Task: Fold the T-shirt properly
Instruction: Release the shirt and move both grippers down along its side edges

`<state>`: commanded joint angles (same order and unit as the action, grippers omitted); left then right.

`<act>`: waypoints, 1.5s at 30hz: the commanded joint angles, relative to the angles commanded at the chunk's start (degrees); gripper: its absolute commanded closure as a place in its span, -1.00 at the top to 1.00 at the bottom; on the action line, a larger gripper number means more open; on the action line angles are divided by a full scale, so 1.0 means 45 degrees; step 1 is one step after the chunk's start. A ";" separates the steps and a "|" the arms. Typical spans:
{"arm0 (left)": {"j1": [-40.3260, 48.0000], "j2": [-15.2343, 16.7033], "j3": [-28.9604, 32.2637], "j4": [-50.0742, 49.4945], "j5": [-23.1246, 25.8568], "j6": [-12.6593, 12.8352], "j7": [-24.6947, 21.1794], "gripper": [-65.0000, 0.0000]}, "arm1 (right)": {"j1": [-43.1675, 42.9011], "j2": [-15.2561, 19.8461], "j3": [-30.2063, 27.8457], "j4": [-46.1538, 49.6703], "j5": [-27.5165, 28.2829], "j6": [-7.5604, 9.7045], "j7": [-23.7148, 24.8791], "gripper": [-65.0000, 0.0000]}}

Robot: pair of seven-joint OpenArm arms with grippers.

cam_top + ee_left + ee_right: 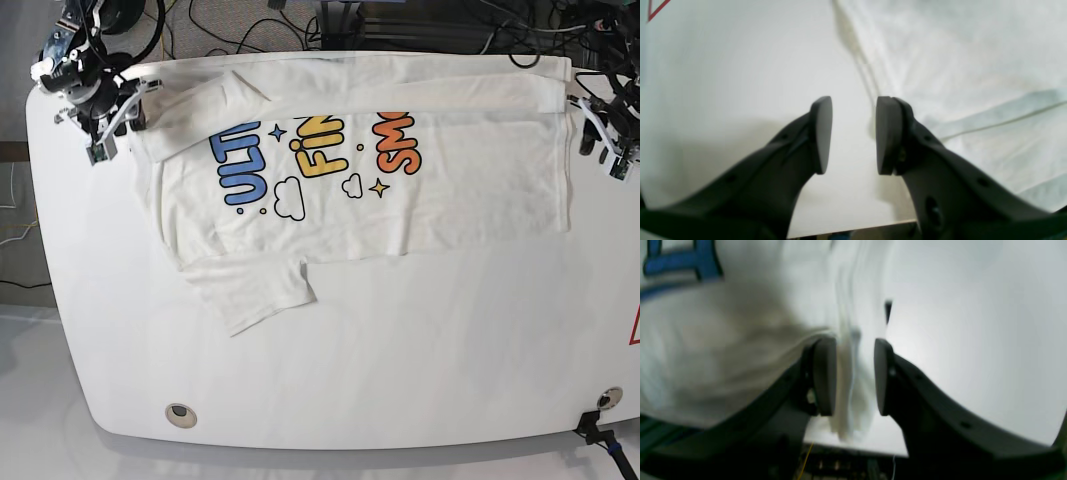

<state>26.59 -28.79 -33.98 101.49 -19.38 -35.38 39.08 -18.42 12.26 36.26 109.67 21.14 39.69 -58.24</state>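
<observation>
The T-shirt (400,210) lies print up on the white table (400,380), its far edge folded over in a long band, one sleeve (250,290) sticking out toward the front. My right gripper (105,130) is at the shirt's left end. In the right wrist view it (853,376) stands open, with a blurred bunch of the T-shirt (723,340) between its pads. My left gripper (600,135) is at the shirt's right end. In the left wrist view it (853,136) is open, over bare table, its right pad just over the edge of the T-shirt (957,66).
Cables and dark equipment (330,20) run along the table's far edge. A red mark (634,328) sits at the right edge, and a round hole (180,412) near the front left. The table's edge (857,230) is close under the left gripper.
</observation>
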 joint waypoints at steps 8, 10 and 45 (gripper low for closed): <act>-0.2540 0.0781 0.0723 -0.0664 0.0000 0.0039 0.0000 -0.36 | 0.2540 0.0098 -0.0664 -0.1250 -0.0117 -0.0059 -0.0020 -0.41; -0.3165 0.0860 0.0899 -0.0801 0.0000 0.0039 0.0000 -0.36 | 0.3126 0.0098 -0.0684 -0.1797 -0.0117 -0.0059 -0.0020 -0.41; -0.7248 0.0879 0.1504 -0.6349 -0.0020 0.0000 -0.0039 -0.11 | 0.9748 0.0567 -0.2364 -1.2327 -0.2286 -0.0059 0.4493 -0.41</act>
<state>-6.02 -24.84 -27.21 72.92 -19.47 -35.38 38.90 25.45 14.81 25.63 54.20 10.86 39.43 -38.02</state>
